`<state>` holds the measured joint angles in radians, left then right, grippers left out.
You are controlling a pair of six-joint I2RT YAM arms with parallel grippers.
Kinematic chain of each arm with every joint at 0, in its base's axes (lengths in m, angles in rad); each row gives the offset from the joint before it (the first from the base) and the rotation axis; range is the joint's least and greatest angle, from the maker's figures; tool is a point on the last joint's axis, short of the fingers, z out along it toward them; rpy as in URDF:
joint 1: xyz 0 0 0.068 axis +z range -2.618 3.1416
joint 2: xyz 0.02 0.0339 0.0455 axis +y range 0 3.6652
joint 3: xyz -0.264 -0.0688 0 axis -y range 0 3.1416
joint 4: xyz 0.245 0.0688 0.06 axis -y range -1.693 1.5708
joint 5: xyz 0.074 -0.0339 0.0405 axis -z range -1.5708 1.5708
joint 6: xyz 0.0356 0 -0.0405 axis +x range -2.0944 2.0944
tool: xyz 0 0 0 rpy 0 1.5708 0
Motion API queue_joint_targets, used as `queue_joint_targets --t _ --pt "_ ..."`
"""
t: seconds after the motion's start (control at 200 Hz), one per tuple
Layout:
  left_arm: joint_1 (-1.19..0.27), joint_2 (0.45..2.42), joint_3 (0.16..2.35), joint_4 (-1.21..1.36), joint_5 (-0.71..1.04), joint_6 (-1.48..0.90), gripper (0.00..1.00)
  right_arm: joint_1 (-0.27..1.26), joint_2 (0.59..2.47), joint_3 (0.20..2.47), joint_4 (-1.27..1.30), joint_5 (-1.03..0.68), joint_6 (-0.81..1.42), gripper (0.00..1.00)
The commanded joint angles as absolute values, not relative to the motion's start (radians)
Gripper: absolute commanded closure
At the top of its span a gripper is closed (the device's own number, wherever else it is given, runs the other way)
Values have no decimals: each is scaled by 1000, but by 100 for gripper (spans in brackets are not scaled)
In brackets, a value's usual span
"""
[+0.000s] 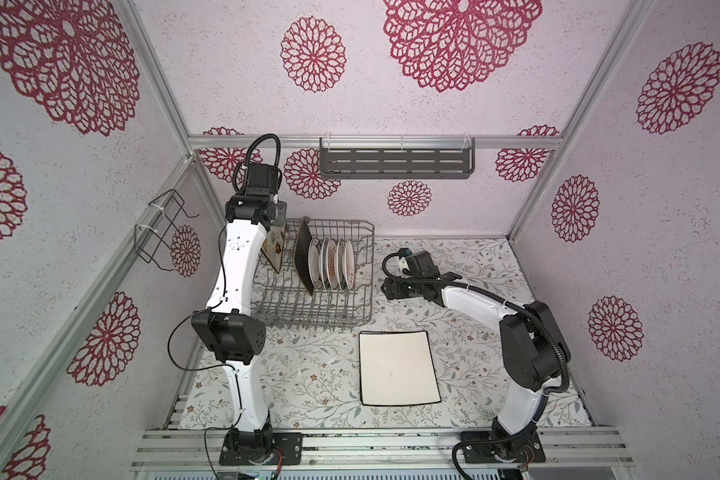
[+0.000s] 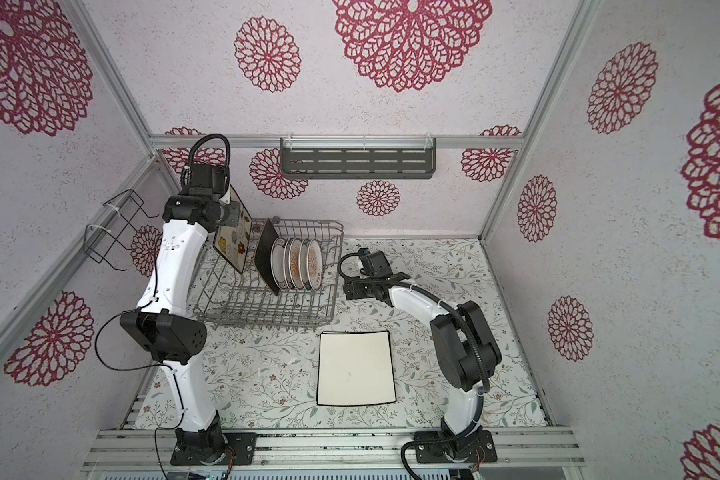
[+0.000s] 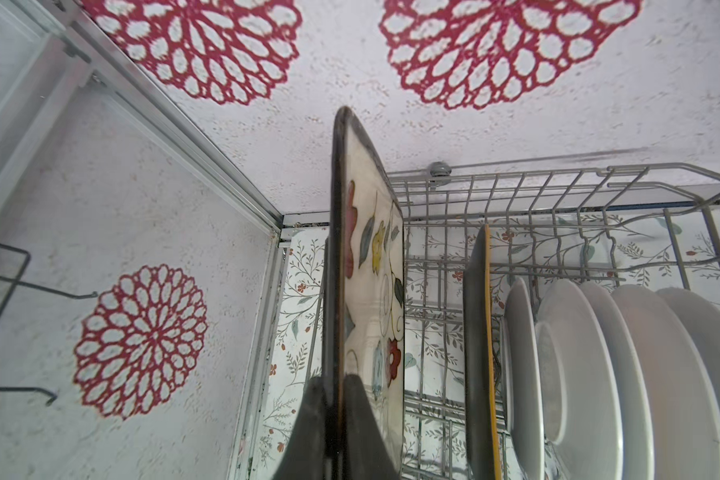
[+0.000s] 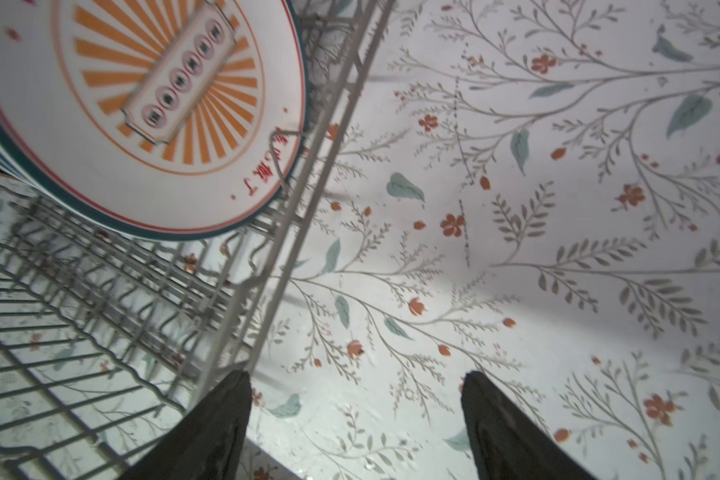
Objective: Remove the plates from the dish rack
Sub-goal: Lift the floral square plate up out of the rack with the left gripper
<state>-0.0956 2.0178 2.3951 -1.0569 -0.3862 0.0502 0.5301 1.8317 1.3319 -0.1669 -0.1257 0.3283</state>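
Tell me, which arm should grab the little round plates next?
Probably the right. The right arm's fingers are open and empty just outside the grey wire dish rack, beside the small round white plates. The left arm's fingers are shut on the cream floral rectangular plate.

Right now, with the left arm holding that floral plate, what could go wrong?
The left end effector pinches the floral plate by one edge only; it could swing or slip.
The dark brown plate leans right beside it in the dish rack; a sideways pull might knock it into the round plates.
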Motion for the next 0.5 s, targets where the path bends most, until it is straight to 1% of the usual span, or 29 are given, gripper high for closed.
queue_joint_targets --t 0.0,0.08,0.25,0.495 --pt "-94 1888 2401 -918 -429 72 100 523 1853 1379 -77 -206 395 19" --pt "-94 1841 2376 -912 -415 69 100 525 1874 1390 -60 -218 417 21" --pt "-95 1729 2317 -915 -325 30 100 525 1890 1392 -43 -218 434 22" --pt "-100 1549 2144 -886 -143 -89 100 525 1883 1394 -51 -223 415 22"
